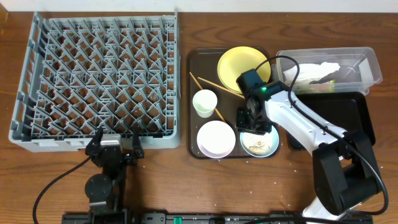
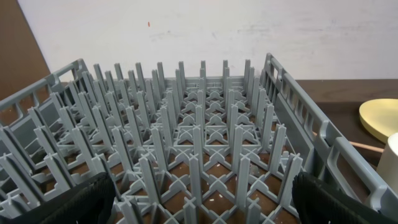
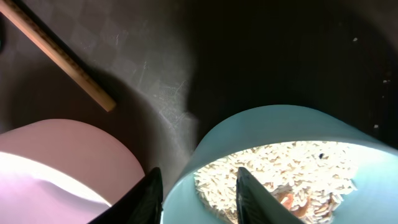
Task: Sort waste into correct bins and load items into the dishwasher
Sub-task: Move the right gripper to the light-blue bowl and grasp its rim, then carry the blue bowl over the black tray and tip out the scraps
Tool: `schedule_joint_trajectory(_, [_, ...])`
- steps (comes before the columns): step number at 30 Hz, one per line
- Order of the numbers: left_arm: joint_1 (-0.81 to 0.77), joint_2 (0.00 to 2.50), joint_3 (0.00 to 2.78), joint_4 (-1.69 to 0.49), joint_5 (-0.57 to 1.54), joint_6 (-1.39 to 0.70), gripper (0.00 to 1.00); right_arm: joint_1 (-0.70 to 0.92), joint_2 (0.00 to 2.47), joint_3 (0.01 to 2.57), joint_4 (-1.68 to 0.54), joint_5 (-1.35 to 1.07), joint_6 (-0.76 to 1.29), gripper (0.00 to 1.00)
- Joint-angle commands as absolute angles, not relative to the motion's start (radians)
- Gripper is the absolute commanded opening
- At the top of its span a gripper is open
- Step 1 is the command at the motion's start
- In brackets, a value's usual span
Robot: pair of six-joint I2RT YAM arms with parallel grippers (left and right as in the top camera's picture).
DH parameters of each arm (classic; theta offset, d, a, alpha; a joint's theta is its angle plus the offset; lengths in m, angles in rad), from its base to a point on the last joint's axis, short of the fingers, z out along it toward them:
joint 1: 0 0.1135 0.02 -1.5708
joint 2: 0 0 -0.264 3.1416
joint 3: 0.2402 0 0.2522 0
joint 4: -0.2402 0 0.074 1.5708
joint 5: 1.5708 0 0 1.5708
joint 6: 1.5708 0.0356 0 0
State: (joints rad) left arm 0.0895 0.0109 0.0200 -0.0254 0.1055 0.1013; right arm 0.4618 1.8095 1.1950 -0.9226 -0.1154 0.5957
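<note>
Now, ovhd: R gripper (image 1: 255,122) over lt-blue bowl (image 1: 261,146) on brown tray (image 1: 194,99), L gripper (image 1: 115,143) by dish rack (image 1: 99,74) | L wrist: we see jaws wide apart, empty | R wrist: jaws apart astride bowl rim, rice (image 3: 292,168) inside

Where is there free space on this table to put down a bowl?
Free: the whole dish rack, and the table strip in front of the brown tray. Crowded: the brown tray, with yellow plate, cup, white bowl, light-blue bowl, chopsticks and right end effector.
</note>
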Motion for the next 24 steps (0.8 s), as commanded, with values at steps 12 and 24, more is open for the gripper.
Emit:
schedule_joint_trajectory(12, [0.088, 0.004, 0.004, -0.059, 0.123, 0.09, 0.92, 0.491, 1.814, 1.093, -0.915, -0.089, 0.596, 0.13])
schedule_joint_trajectory(24, [0.088, 0.004, 0.004, -0.059, 0.123, 0.09, 0.92, 0.491, 1.795, 1.126, -0.953, -0.087, 0.533, 0.01])
